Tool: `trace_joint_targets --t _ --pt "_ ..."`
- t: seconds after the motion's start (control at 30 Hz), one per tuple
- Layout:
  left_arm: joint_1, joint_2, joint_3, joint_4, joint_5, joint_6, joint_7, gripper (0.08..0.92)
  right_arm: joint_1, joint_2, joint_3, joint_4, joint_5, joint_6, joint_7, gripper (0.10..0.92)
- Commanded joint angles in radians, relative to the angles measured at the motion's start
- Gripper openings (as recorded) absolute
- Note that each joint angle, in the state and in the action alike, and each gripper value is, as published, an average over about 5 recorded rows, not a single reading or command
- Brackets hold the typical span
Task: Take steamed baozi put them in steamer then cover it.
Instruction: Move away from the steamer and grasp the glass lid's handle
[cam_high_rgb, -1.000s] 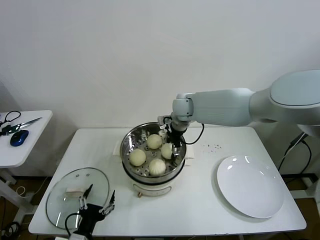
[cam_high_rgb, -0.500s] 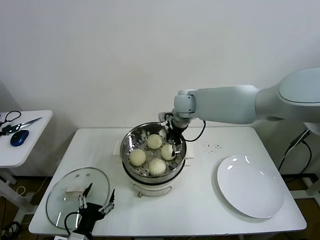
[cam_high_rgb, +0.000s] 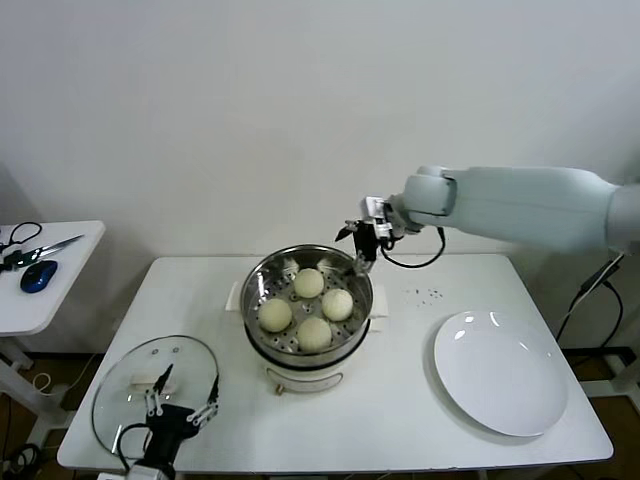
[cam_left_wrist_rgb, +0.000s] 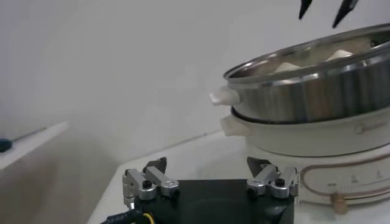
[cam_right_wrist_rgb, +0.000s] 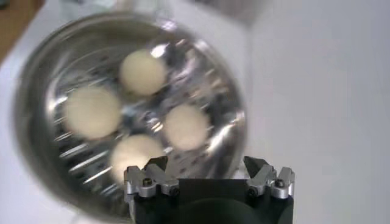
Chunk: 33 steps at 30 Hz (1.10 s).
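Right wrist view shows right tool (cam_right_wrist_rgb: 207, 167) open, empty, above 4 baozi (cam_right_wrist_rgb: 186, 126)

Head looks down; both wrists share the steamer (cam_high_rgb: 308, 300).

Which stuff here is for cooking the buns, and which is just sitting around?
For the job: four baozi, steamer, glass lid, right gripper and left gripper, both open.
Just lying about: white plate, blue mouse, scissors.
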Motion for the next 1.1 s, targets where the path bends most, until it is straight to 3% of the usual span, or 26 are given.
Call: trace_joint_targets --t 0.03,0.27,0.5,0.87,1.1 --pt "0.001 -0.005 -0.017 -0.018 0.026 -0.001 -0.026 0.823 -0.423 -0.420 0.458 0.164 -0.052 0.277 0.430 0.823" --pt "-0.008 -0.020 -0.032 -0.046 0.100 0.004 -0.056 0.823 -0.968 -0.513 1.026 0.223 -0.098 0.281 0.439 0.823" --pt "-0.011 -0.021 -0.057 -0.077 0.292 0.029 -0.065 0.823 -1.458 -0.446 1.569 0.259 -0.182 0.255 0.437 0.823" --pt "-0.027 -0.005 -0.094 -0.101 1.042 0.021 -0.113 0.823 -1.896 -0.260 2.021 0.335 -0.280 0.160 0.410 0.823" --pt "-0.023 0.011 -0.055 -0.056 1.351 0.049 -0.124 0.823 -2.013 -0.147 2.150 0.343 -0.327 0.142 0.374 0.823"
